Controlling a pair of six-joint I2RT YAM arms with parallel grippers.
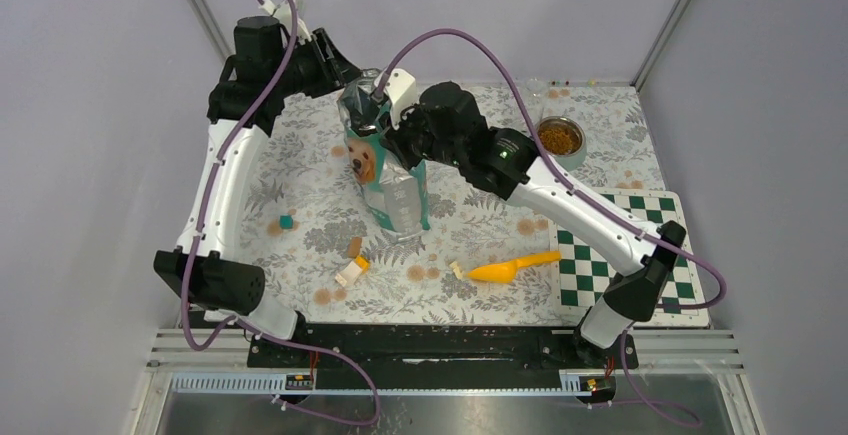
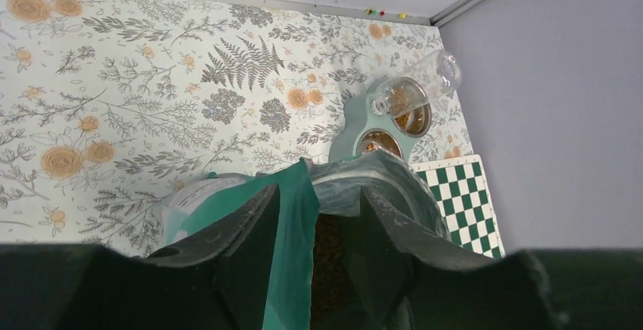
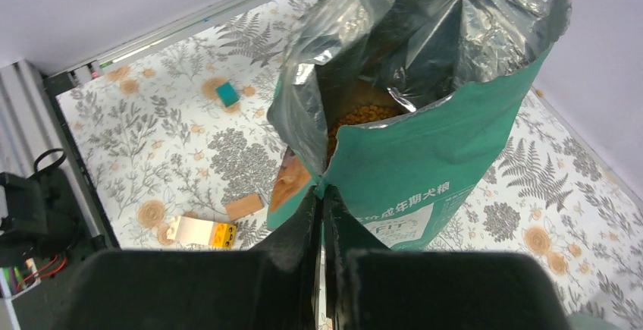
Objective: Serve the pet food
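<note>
The teal pet food bag (image 1: pixel 385 170) with the golden retriever picture stands upright mid-table, its top open. Brown kibble (image 3: pixel 364 114) shows inside it. My right gripper (image 3: pixel 321 196) is shut on the bag's near rim corner; in the top view it (image 1: pixel 388 135) is at the bag's right upper edge. My left gripper (image 2: pixel 320 193) is at the far rim (image 1: pixel 352 77). Its jaws stand apart, one finger (image 2: pixel 227 231) outside the teal wall (image 2: pixel 292 231) and one finger (image 2: pixel 402 231) inside the bag. A steel bowl (image 1: pixel 560 138) at the back right holds kibble.
An orange scoop (image 1: pixel 510 268) lies in front of the bag. Toy blocks lie at front left: teal (image 1: pixel 286 222), brown (image 1: pixel 354 246), white-yellow (image 1: pixel 350 272). A green checkered mat (image 1: pixel 620 245) lies right. The feeder base with a clear bottle (image 2: pixel 413 87) holds the bowls.
</note>
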